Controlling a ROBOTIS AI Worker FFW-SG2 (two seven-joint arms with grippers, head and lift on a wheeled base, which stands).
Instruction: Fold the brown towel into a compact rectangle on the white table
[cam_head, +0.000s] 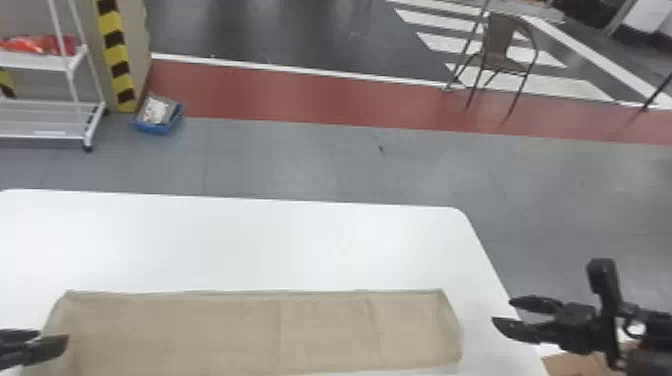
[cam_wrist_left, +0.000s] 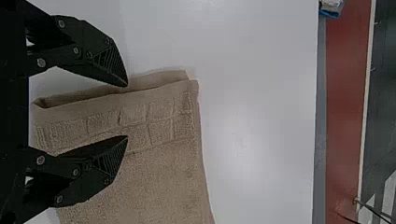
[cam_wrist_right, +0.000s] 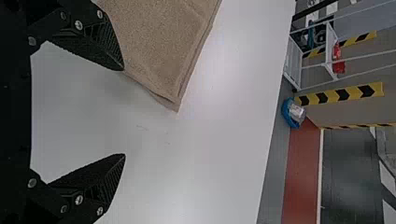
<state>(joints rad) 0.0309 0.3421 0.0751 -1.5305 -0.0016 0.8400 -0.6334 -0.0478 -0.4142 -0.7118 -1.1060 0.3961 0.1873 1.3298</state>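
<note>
Where each view ends, the towel (cam_head: 240, 332) is cropped.

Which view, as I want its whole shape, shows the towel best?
The head view: the towel shows from end to end, though its near left corner is cut off. The left wrist view shows one patterned end close up; the right wrist view, one corner.

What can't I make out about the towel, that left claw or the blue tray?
- Left part of the towel's near edge: head view, cut off by the bottom edge.
- Back of the left claw: head view, cut off by the left edge.
- What the blue tray holds: head view, too small and blurred.
</note>
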